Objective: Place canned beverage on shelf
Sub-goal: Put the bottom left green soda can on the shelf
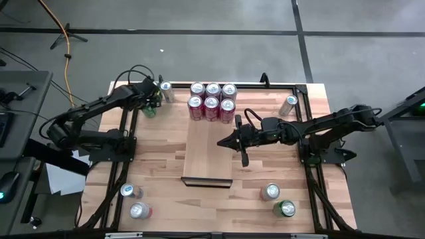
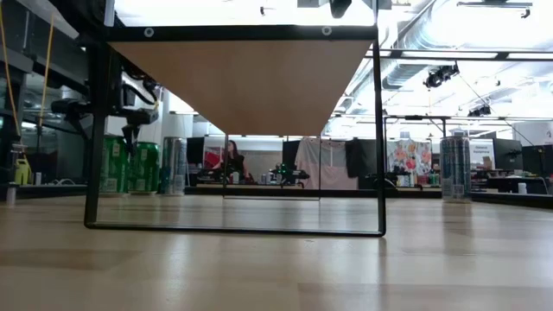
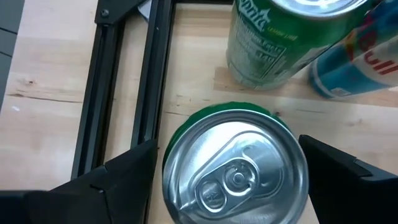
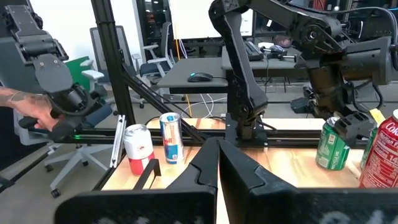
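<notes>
A green can (image 3: 235, 168) stands upright on the table at the far left corner. My left gripper (image 3: 233, 186) is open above it, one finger (image 3: 124, 180) on each side of the can's top, not touching. A second green can (image 3: 273, 37) stands just beyond it, and a blue-and-silver can (image 3: 354, 68) beside that. The shelf (image 1: 207, 149) is a pale board at mid-table, and several red cans (image 1: 212, 99) stand on its far end. My right gripper (image 1: 226, 141) is shut and level above the shelf's right edge, holding nothing.
Black frame rails (image 3: 149, 93) run close beside the green can. Loose cans stand near left (image 1: 135, 201), near right (image 1: 277, 200) and far right (image 1: 289, 105). A person's hand (image 4: 31, 109) shows beyond the table's left side.
</notes>
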